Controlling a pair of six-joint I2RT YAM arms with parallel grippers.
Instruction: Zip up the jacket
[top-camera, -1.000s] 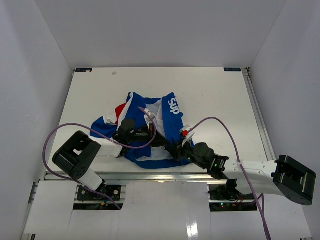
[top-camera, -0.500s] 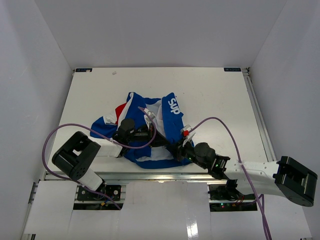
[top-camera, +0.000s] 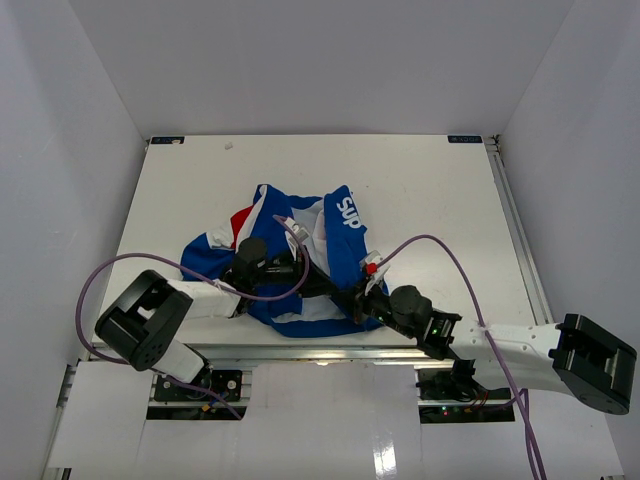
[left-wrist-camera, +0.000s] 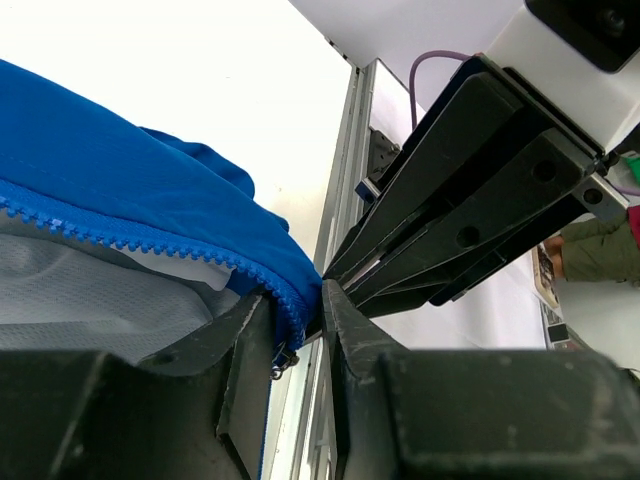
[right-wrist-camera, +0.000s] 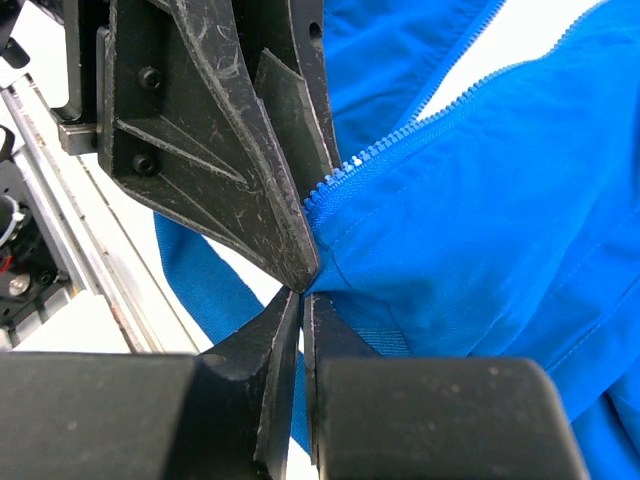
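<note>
Left elbow (top-camera: 140, 322) lower, further left — left claw (left-wrist-camera: 298, 302) opening and right claw (right-wrist-camera: 302, 297) closed tight on the jacket (right-wrist-camera: 450, 230) hem

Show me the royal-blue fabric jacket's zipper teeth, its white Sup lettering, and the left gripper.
Blue zipper teeth (left-wrist-camera: 120, 240): left wrist view, toothed row.
White Sup lettering (top-camera: 347, 212): top view, middle letter.
Left gripper (left-wrist-camera: 297, 310): left wrist view, between fingertips.

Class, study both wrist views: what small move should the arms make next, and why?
Probably nudge the right gripper toward the left gripper so the two zipper ends line up. The left is opening and the right is shut on the hem of the jacket, tip to tip, yet the zipper teeth lie unjoined.
</note>
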